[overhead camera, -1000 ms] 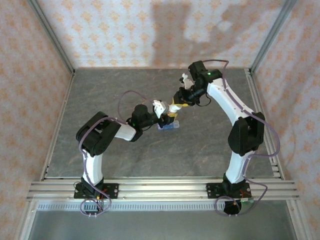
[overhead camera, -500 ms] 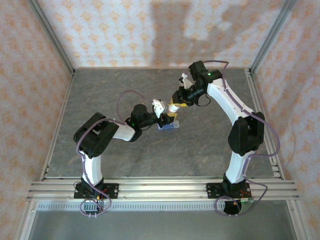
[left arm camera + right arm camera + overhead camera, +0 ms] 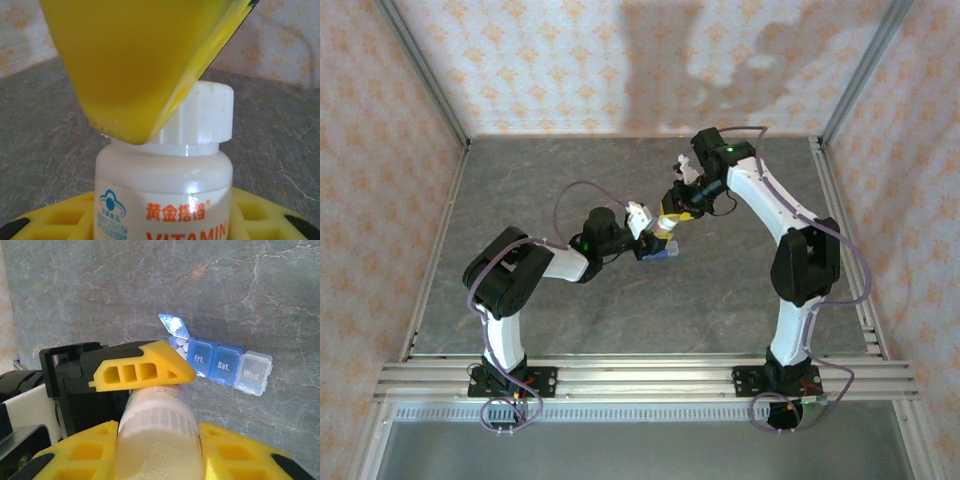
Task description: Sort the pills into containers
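Both grippers hold a white vitamin bottle (image 3: 162,190) with orange lettering above the table. My left gripper (image 3: 162,222) is shut on its body, yellow fingers (image 3: 55,220) on either side. My right gripper (image 3: 160,452) is shut on its ribbed white cap (image 3: 157,435); one of its fingers (image 3: 130,60) shows over the cap in the left wrist view. The blue pill organizer (image 3: 220,362) lies on the table just beyond, with its end lid (image 3: 172,324) open over white pills (image 3: 181,344). From above, the grippers (image 3: 646,236) (image 3: 670,212) meet over the organizer (image 3: 665,254).
The organizer's compartments marked Fri. and Sat. are shut, and a clear one marked Wed. (image 3: 254,374) ends the row. The grey marble-patterned table (image 3: 540,180) has patterned walls on three sides and a metal rail (image 3: 640,375) at the near edge.
The right arm has swung slightly left and the left arm has shifted a little; both grippers stay closed on the bottle above the organizer.
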